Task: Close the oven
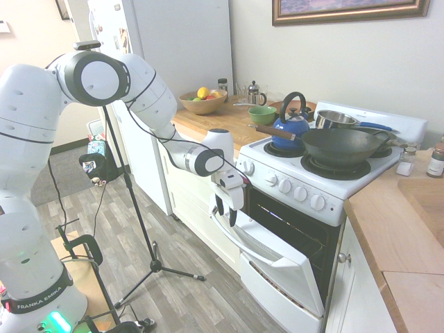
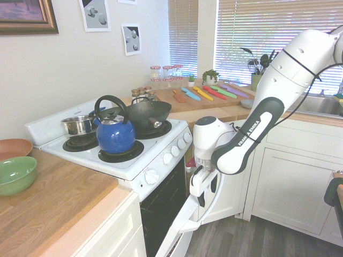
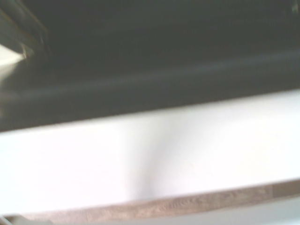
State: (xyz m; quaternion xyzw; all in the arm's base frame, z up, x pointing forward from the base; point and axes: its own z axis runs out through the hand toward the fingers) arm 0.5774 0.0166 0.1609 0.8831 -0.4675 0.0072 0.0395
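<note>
Oven: white range (image 1: 295, 184), set between two stretches of wooden worktop (image 2: 64, 195); door partly open, tilted outward from the top
Door: white (image 1: 281, 260), its upper edge standing away from the dark cavity (image 1: 291, 227)
Handle: long white bar (image 1: 239, 244), curving along the outer face of the door
Rack: wire, seen inside the cavity
Knobs: white row (image 1: 285, 186) on the front panel, above the cavity
Hand: released, fingers apart and pointing down (image 1: 227, 213); at the door's upper edge, by the end of the handle nearer the fridge (image 1: 180, 62); contact cannot be told
Arm: white (image 2: 268, 104), reaching in over the oven's front side
Kettle: blue, black grip (image 2: 116, 134), on a front burner
Wok: dark (image 1: 340, 147), on the other front burner, beside the kettle; its wooden grip points past the kettle
Saucepan: shiny metal (image 2: 78, 125), at the back, behind the kettle
Green bowl: on the worktop (image 2: 17, 175), near the oven
Fruit bowl: wooden (image 1: 202, 104), on the same worktop, close to the fridge
Knives: colourful row (image 2: 209, 92), on the worktop beyond the wok
Wrist view: blurred; a broad white band (image 3: 154, 159) between a dark area and a strip of floor (image 3: 164, 206)
</note>
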